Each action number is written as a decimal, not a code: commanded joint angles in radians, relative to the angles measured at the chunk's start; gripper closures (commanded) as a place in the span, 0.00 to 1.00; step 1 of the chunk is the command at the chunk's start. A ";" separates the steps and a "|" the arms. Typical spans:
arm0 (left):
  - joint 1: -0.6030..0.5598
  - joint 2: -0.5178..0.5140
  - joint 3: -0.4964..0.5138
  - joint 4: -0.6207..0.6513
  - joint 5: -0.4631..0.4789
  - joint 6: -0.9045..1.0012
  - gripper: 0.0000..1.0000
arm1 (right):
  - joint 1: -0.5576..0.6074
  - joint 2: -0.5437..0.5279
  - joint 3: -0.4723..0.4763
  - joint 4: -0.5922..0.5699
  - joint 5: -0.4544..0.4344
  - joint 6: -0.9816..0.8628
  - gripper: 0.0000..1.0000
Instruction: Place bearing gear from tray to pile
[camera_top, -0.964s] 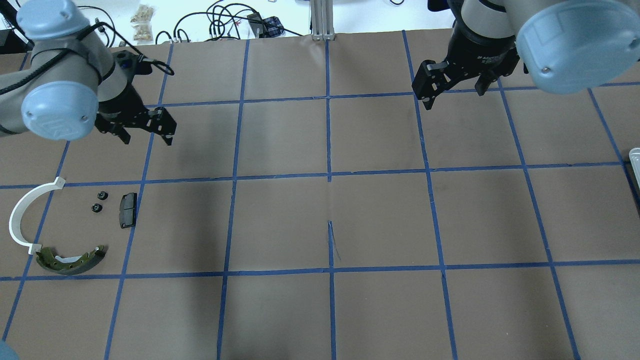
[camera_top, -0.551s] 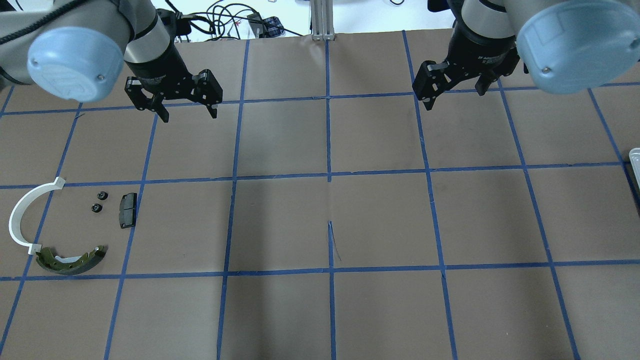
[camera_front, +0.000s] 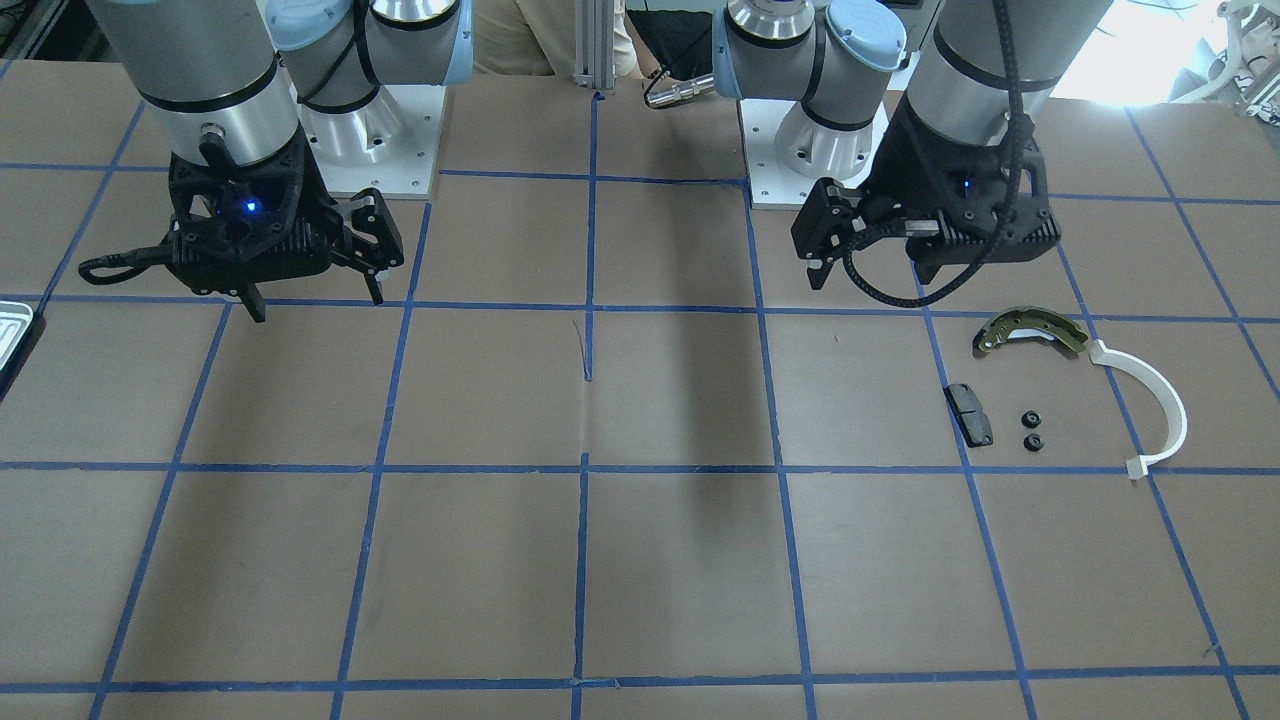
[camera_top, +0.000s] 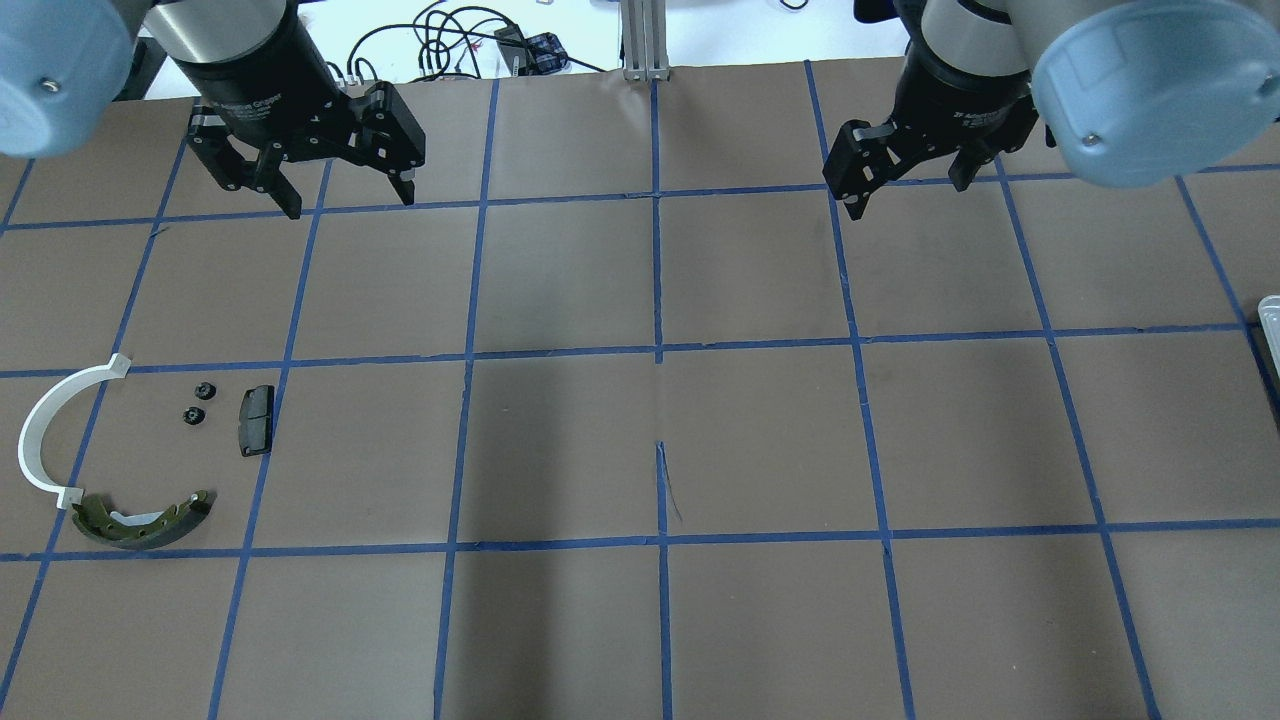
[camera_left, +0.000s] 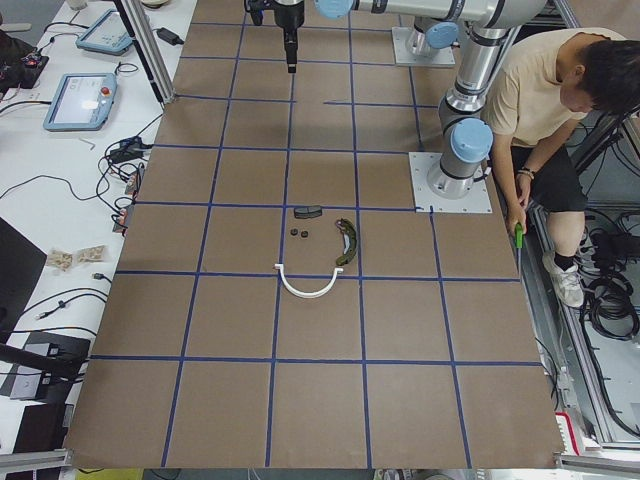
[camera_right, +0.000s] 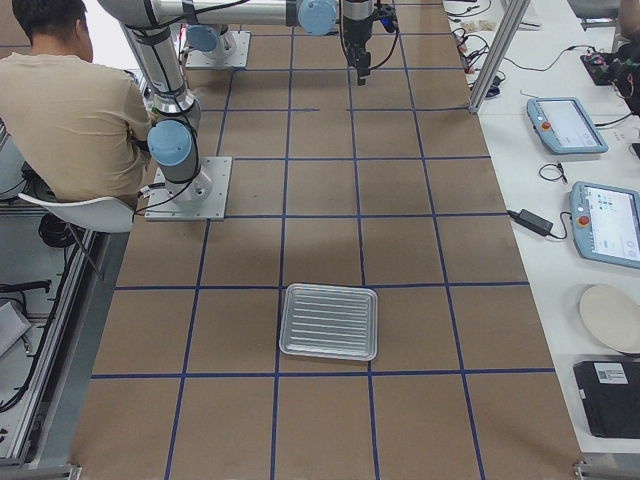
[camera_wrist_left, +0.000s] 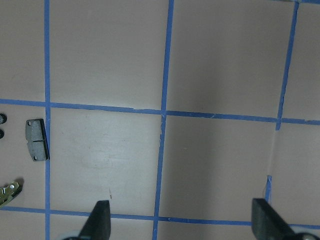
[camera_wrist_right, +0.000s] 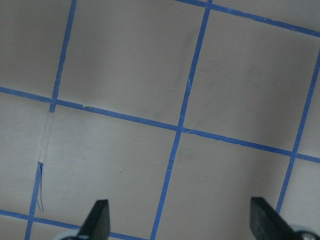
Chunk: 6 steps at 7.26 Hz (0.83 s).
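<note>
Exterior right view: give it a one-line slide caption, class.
Ridged metal tray on the blue-gridded table, nothing visible in it; an operator sits beside the robot's base.

Brown, blue-gridded table (camera_top: 760, 430); tray (camera_right: 330, 322) at one end; brake shoe (camera_top: 140, 520), white arc (camera_top: 45, 425), black pad (camera_top: 255, 420), two gears (camera_top: 205, 390) opposite.

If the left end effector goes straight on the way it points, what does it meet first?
Probably bare table: the left end effector points down at taped paper, and the pad lies off to one side.
</note>
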 joint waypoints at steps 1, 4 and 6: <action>0.001 0.021 -0.041 0.007 -0.004 0.016 0.00 | -0.002 0.001 0.000 -0.002 0.000 0.000 0.00; -0.002 0.030 -0.043 0.017 -0.007 0.013 0.00 | -0.005 0.001 0.000 -0.002 0.000 0.003 0.00; -0.002 0.030 -0.040 0.025 -0.007 0.015 0.00 | -0.005 0.000 0.000 0.000 -0.002 0.003 0.00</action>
